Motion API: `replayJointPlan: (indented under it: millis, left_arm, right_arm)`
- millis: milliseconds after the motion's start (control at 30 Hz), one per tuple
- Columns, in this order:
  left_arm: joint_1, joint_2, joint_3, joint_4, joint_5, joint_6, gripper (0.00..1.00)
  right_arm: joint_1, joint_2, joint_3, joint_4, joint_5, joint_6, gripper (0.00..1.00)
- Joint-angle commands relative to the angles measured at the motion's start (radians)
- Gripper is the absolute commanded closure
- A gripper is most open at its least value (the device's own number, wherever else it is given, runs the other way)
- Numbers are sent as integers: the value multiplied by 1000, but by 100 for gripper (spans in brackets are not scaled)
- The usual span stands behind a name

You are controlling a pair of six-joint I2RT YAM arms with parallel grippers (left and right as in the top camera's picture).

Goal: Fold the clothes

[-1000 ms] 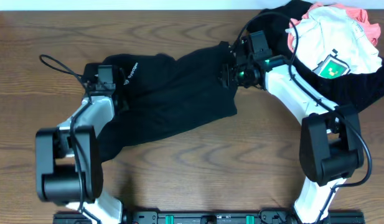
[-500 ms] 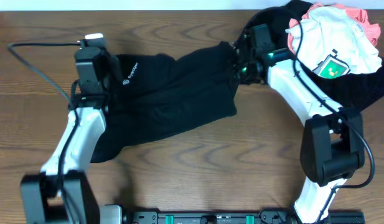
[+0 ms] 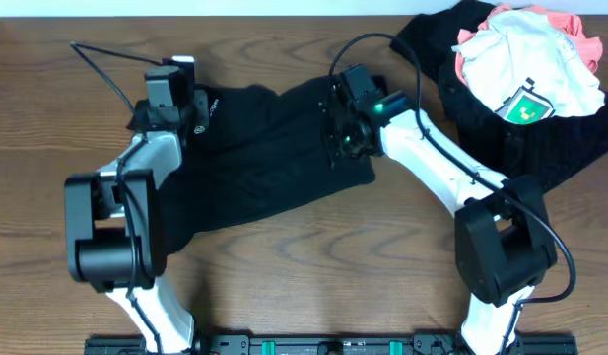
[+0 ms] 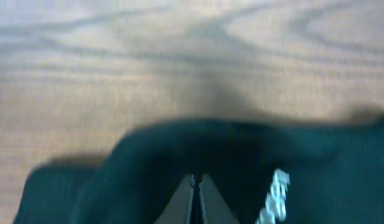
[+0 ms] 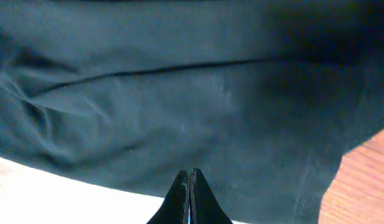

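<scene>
Overhead view: a black fabric shirt is laid out rumpled across the middle of the brown wood-grain table.

Writing: a small white round logo with a line of lettering is printed near the shirt's upper left corner. It is too small to be read from above. In the left wrist view the same white lettering is blurred and cannot be read. On the white garment with green print a green and white printed patch is seen; no words can be made out.

The white garment is heaped at the far right corner with a coral-pink garment, on a second black garment.

Left gripper: fingertips are pressed together over the shirt's upper left hem, just beside the lettering. Right gripper: fingertips are likewise pressed together, low over the shirt's right-hand part. Whether a fold is pinched in either cannot be told.

Edges: the shirt's top hem lies near the table's far edge. Its right side lies close to the black garment of the pile. Bare wood is seen along the whole near side and at the far left.
</scene>
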Motion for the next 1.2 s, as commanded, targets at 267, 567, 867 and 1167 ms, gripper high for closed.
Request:
replayJointPlan:
  millis: [267, 567, 867, 1167]
  left_arm:
    - [12, 140, 34, 102, 9, 23, 94]
    - [28, 182, 34, 106, 9, 23, 94]
    - [39, 193, 34, 102, 0, 23, 94]
    - [99, 193, 34, 65, -55, 17, 94]
  right_arm:
    - [16, -27, -66, -2, 61, -18, 99]
    - [18, 36, -99, 39, 68, -44, 99]
    - [18, 148, -99, -19, 150, -56, 99]
    - [-7, 163, -99, -191, 227, -1, 99]
